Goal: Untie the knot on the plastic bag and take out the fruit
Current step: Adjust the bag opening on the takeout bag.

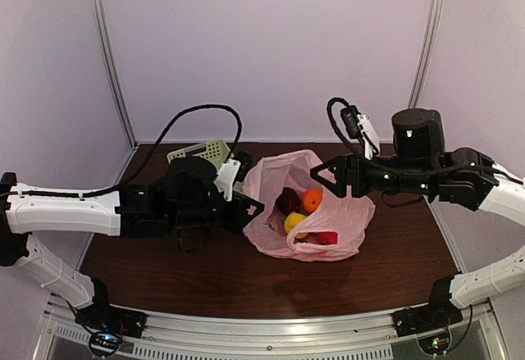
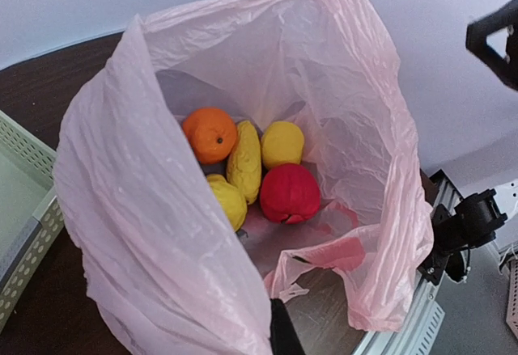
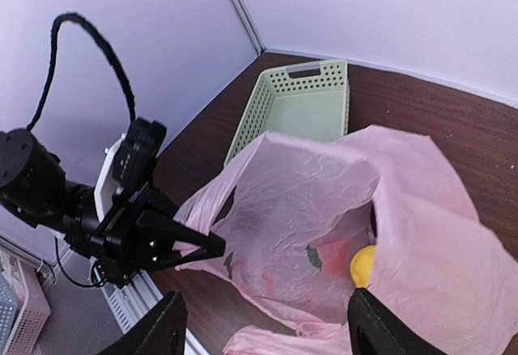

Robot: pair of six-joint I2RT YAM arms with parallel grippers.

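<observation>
The pink plastic bag stands open mid-table, with no knot showing. Inside lie fruit: an orange one, an elongated yellow one, two round yellow ones, a red one, and in the top view a dark red one. My left gripper is shut on the bag's left rim. One of its fingers shows in the left wrist view; the film covers the other. My right gripper is open and empty, above the bag's right side; it also shows in the right wrist view.
A pale green slotted basket sits behind the left arm, next to the bag; it looks empty in the right wrist view. The dark table's near edge carries a metal rail. White walls close the back and sides.
</observation>
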